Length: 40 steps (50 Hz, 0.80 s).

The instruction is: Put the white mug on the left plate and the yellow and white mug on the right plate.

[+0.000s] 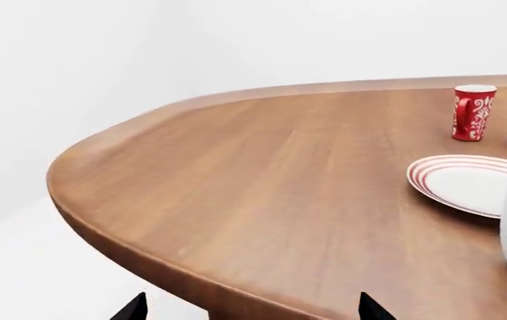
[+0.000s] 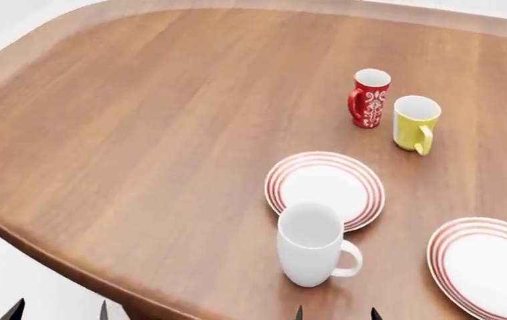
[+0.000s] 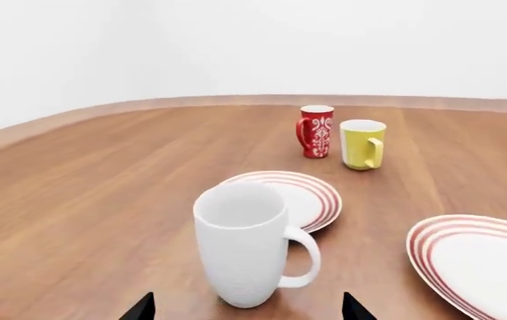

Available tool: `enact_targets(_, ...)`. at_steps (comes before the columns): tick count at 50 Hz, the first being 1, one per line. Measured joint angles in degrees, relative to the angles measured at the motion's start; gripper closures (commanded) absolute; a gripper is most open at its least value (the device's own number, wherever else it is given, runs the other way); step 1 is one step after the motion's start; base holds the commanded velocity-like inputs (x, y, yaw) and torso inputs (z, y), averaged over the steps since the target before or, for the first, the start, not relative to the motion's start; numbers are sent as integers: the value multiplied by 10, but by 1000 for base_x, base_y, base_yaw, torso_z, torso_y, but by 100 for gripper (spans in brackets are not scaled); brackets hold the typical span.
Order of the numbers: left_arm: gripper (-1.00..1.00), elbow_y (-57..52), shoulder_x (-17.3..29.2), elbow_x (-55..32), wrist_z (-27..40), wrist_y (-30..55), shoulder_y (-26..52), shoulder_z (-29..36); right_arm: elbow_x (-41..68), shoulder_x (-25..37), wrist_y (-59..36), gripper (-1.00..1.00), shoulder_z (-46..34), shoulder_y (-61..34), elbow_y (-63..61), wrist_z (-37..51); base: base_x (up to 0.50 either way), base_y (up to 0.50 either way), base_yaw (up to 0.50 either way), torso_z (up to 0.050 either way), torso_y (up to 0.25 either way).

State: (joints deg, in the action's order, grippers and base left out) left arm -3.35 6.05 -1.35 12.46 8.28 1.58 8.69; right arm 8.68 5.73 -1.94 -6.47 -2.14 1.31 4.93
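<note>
The left gripper is seen only as two dark fingertips at the near edge of the head view, off the wooden table; its fingers are spread apart and nothing is held between them. Just to its right, the right gripper is likewise shown with its tips parted and empty, close in front of the white mug. The white mug stands upright on the bare wood, its far side touching or overlapping the near rim of the left plate, with its handle turned rightward. Beyond that plate the red patterned mug is placed, and just beside it on the right the yellow and white mug stands upright. The right plate lies farthest right, unoccupied.
</note>
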Motion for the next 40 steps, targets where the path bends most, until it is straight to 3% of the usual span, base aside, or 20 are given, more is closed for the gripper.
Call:
enact_targets(4,-100,-1,3,0,4,1,0,4,-1,2,1,-100,-7,-2,3,3,23,-75,0,0,0)
enact_targets(31,-100,-27,21,-20,21,13,-2,10,53,20,29,-100,-16,14,-28,-3,150,-477,0,0,0)
enact_targets(40,-100,-57,33,-50,26,34,-1,-17,63,23,21,-100,-9,13,-32,14,265,83,0,0,0)
